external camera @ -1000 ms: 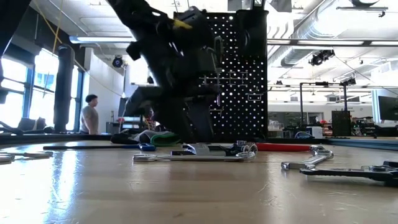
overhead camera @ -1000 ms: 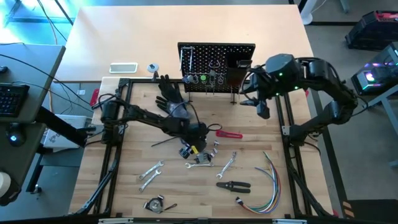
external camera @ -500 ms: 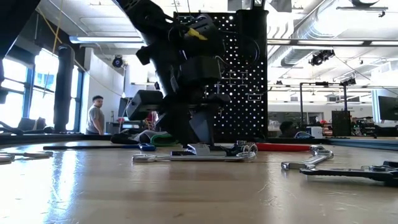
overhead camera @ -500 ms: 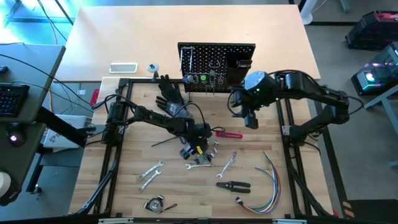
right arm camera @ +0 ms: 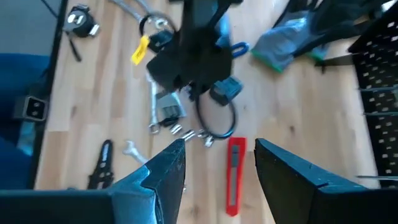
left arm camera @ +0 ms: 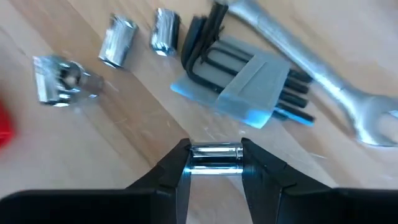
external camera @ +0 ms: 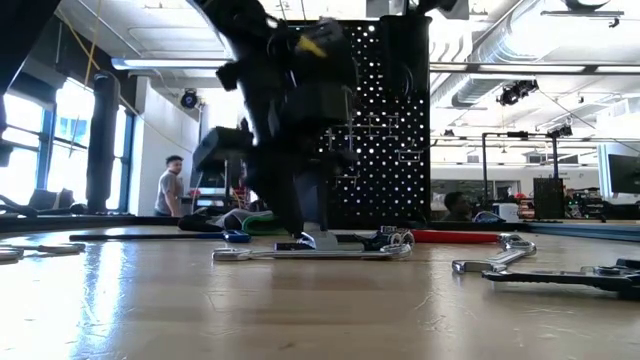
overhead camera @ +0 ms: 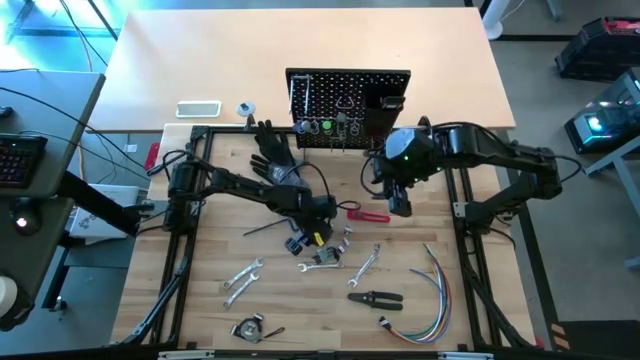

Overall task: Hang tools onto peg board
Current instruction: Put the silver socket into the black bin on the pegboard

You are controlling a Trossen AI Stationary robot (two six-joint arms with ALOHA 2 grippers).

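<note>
The left gripper [left arm camera: 215,163] is down on the wooden table [overhead camera: 280,300] in front of the peg board [overhead camera: 348,105], its two dark fingers [left arm camera: 177,171] pinched on the ends of a small silver socket [left arm camera: 216,153] that lies crosswise between them. Just beyond that socket, away from the peg board, rests a blue-handled hex key set [left arm camera: 249,81], its black keys fanned out. A silver wrench [left arm camera: 311,68] lies touching the far side of the set. Two more loose sockets [left arm camera: 118,40] sit beside the hex key set, well clear of the gripper, with what looks like a small ratchet head [left arm camera: 59,81] next to them, though it is blurred.

Nearer the peg board, the right gripper [right arm camera: 217,165] hangs above the table with its fingers [right arm camera: 165,165] spread and nothing between them. A red-handled tool [right arm camera: 235,174] lies flat on the wood directly below the gap.

The black peg board stands upright at the table's far edge, with hooks and a black box bin [overhead camera: 385,112] on it. A black glove [overhead camera: 272,150] lies in front of the board, beside the left arm.
</note>
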